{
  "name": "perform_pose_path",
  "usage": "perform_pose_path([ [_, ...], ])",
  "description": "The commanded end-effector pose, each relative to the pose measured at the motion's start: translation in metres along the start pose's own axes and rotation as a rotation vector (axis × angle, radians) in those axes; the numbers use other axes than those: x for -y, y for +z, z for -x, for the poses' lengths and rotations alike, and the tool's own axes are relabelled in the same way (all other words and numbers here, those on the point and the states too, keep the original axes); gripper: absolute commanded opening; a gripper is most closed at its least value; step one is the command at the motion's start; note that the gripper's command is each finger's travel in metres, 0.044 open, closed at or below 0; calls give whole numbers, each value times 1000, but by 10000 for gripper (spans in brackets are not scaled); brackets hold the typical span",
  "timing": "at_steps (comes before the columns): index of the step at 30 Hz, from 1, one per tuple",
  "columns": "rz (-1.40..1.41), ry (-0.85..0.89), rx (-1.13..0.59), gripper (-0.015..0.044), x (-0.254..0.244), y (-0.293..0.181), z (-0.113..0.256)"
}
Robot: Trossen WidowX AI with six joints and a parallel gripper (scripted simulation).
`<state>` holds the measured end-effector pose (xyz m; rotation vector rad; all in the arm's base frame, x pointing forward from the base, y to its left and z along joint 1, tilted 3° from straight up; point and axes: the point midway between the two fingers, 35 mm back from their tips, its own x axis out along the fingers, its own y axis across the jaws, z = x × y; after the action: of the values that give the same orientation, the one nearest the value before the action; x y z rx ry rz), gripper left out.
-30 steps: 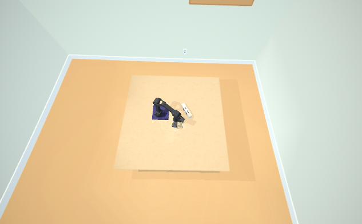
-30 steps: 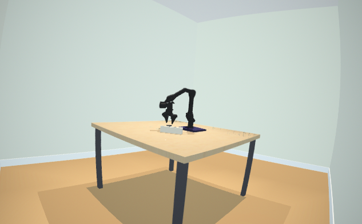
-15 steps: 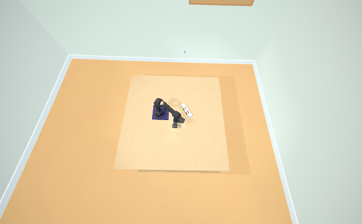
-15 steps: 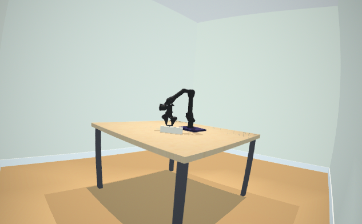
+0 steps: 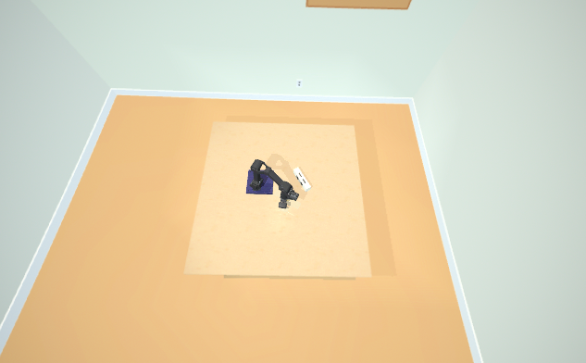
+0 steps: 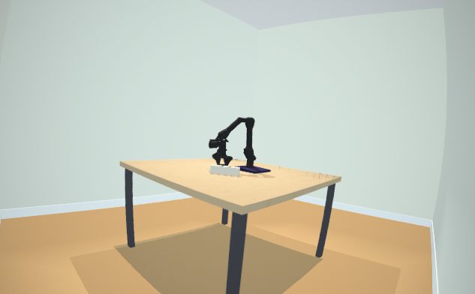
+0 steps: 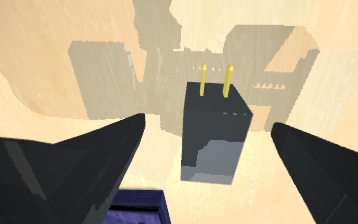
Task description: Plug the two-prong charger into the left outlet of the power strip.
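The dark charger (image 7: 207,132) lies on the table with its two yellow prongs pointing toward the top of the wrist view. I cannot make it out in the top and exterior views. My gripper (image 6: 223,163) (image 7: 207,123) is open and low over the table. Its fingertips stand apart on either side of the charger in the wrist view, with gaps on both sides. The white power strip (image 5: 302,179) (image 6: 224,170) lies on the table at an angle, with dark outlet markings on top. It is to the upper right of the gripper in the top view and outside the wrist view.
The arm's dark purple base plate (image 5: 267,189) (image 6: 255,169) (image 7: 139,204) is to the left of the strip in the top view. It shows at the bottom of the wrist view. The wooden table (image 5: 248,241) (image 6: 186,178) carries all of this. The arm's shadow falls around the charger.
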<state>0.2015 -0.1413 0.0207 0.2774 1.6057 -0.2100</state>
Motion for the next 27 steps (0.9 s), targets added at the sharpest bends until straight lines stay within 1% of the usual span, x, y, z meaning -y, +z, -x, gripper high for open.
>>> perform_pose_path([
  [1, 0, 0, 1, 387, 0, 0, 1],
  [10, 0, 0, 1, 151, 0, 0, 1],
  [17, 0, 0, 1, 105, 0, 0, 1],
  [21, 0, 0, 1, 0, 0, 0, 8],
  [27, -2, 2, 1, 0, 0, -2, 35],
])
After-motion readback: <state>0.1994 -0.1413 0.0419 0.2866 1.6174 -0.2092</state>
